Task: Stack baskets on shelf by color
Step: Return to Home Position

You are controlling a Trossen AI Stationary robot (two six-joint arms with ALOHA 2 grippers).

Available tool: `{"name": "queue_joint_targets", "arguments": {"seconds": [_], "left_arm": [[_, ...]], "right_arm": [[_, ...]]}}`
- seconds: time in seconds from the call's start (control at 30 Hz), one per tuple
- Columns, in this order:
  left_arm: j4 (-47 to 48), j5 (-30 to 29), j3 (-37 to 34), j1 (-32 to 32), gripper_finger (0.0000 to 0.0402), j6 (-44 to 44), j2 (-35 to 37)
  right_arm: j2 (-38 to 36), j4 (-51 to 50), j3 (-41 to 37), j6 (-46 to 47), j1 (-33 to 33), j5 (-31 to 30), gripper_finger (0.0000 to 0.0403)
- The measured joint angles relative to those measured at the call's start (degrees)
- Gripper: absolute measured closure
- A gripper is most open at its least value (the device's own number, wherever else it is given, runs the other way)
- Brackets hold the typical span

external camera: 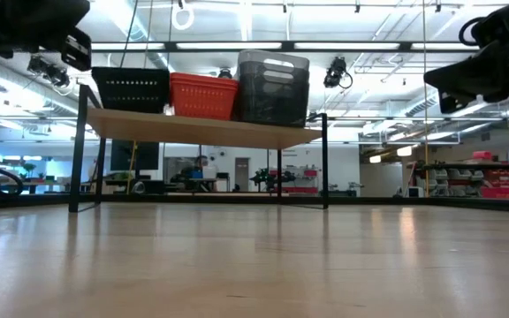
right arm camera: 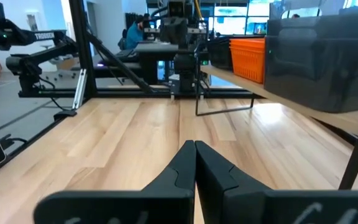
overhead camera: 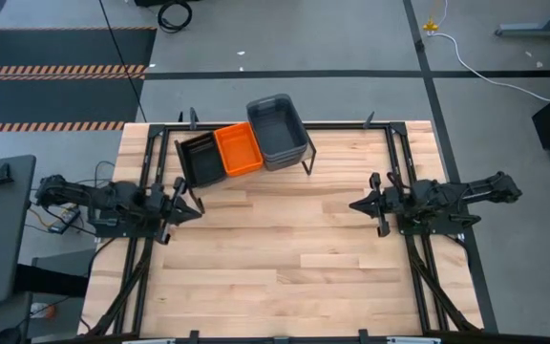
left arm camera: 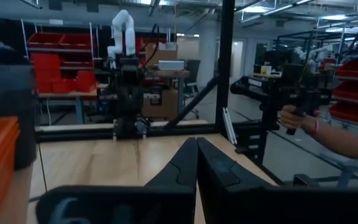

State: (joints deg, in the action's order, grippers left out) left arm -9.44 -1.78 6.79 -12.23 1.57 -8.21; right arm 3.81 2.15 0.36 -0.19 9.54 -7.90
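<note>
Baskets stand side by side on the shelf (overhead camera: pixel 306 151) at the table's far edge: a black basket (overhead camera: pixel 200 158), an orange basket (overhead camera: pixel 239 149) and a taller stack of nested dark-grey baskets (overhead camera: pixel 280 131). In the low view they rest with their bottoms on the plank (external camera: pixel 206 129): black basket (external camera: pixel 131 89), orange basket (external camera: pixel 203 95), grey stack (external camera: pixel 273 87). My left gripper (overhead camera: pixel 195 207) hovers shut at the table's left side, near the shelf's left end. My right gripper (overhead camera: pixel 356 204) hovers shut at the right side. Both hold nothing.
The wide wooden tabletop (overhead camera: pixel 285 258) lies bare between and in front of the arms. Black metal frame rails (overhead camera: pixel 404 153) run along the table's sides. Beyond the table a person's hand (left arm camera: pixel 297 115) holds a device.
</note>
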Motion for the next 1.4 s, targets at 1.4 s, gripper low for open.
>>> {"name": "queue_joint_targets", "arguments": {"seconds": [1.4], "left_arm": [[9.3,-6.3,0.2,0.0,0.0390,-0.8,0.0]], "right_arm": [[0.9,0.0,0.0,0.6,0.0,0.1,0.0393]]}}
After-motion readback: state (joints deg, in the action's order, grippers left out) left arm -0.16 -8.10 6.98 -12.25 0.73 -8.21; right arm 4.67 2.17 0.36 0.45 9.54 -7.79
